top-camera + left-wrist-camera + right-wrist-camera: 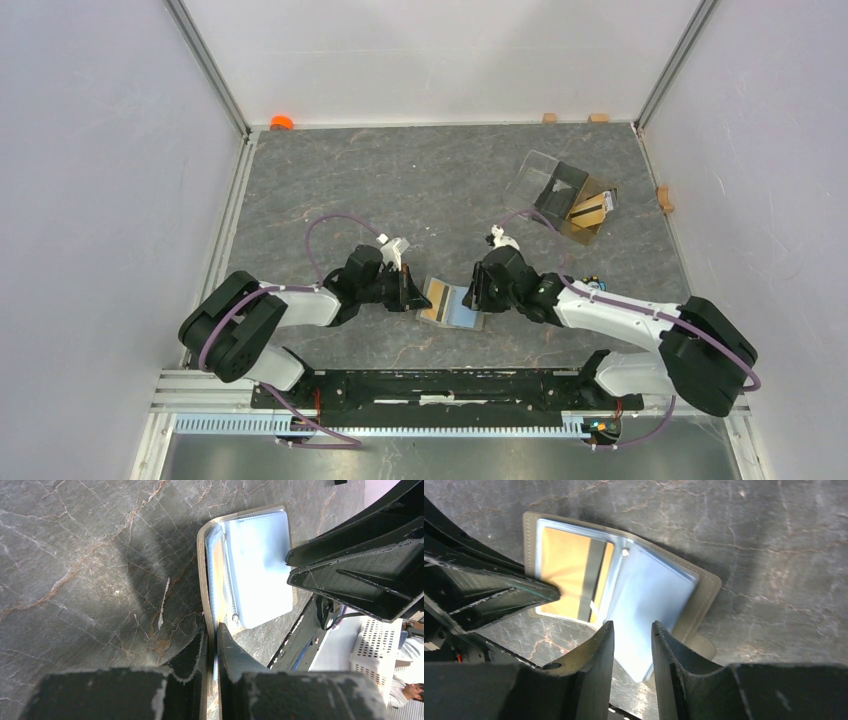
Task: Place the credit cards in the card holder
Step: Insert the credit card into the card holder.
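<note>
Top cam: card holder [452, 303] lies open on the table [400, 190], right between the left gripper [413, 291] and right gripper [474, 291]. Left wrist cam: left jaws pinched onto the holder's olive edge. Right wrist cam: right jaws spread, straddling the blue-grey sleeve [649, 600]; an orange card [566, 575] sits in the other sleeve

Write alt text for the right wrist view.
An open card holder lies on the grey table, an orange card in its left sleeve. The right gripper is open over the blue page; the left gripper pinches its left edge.
</note>
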`<act>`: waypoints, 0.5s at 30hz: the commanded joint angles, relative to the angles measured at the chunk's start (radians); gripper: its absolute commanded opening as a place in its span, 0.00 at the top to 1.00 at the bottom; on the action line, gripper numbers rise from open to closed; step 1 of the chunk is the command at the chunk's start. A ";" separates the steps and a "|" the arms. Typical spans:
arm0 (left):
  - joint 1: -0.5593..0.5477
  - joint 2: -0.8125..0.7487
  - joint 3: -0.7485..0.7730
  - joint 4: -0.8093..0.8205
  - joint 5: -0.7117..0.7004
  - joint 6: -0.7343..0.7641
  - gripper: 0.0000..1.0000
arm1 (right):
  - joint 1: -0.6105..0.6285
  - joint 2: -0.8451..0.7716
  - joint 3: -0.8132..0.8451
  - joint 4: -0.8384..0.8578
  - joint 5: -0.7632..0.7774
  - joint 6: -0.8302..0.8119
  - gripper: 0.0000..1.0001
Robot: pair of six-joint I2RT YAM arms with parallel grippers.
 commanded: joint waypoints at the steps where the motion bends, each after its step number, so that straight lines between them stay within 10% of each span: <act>1: -0.001 -0.009 -0.012 0.018 -0.008 -0.023 0.93 | -0.008 -0.058 -0.030 -0.038 0.055 0.016 0.61; 15: -0.001 -0.015 -0.018 0.020 -0.013 -0.026 0.93 | -0.009 -0.083 -0.090 0.028 0.022 0.045 0.62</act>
